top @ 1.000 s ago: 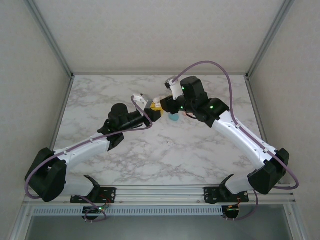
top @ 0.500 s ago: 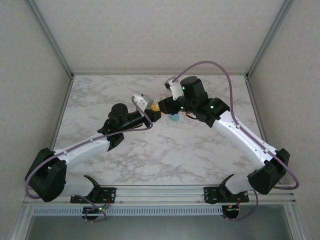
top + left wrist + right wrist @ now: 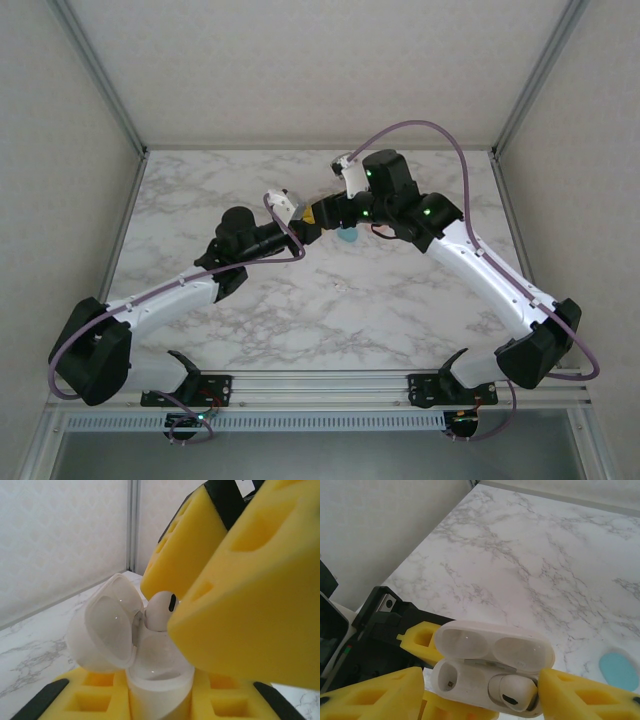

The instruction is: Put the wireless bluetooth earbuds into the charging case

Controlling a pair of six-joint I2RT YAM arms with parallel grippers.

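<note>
**Earbud (image 3: 512,692) in one well, one well bare**

The white earbud stands in one well of the open charging case (image 3: 492,652), clamped in the left tool (image 3: 300,228) over the desk's (image 3: 400,300) far middle. The right tool's (image 3: 322,213) fingers (image 3: 585,695) stand apart (one just beside it). About half looks done.

Left arm (image 3: 180,290): stretched from its near-left base up and rightward, wrist about level.
Left tool (image 3: 303,228): yellow pads (image 3: 95,700) clamped on the charging case (image 3: 159,677).
Right arm (image 3: 485,270): elbow raised, wrist bent toward the left.
Right tool (image 3: 320,213): pads parted, tips just beside the left tool.
</note>
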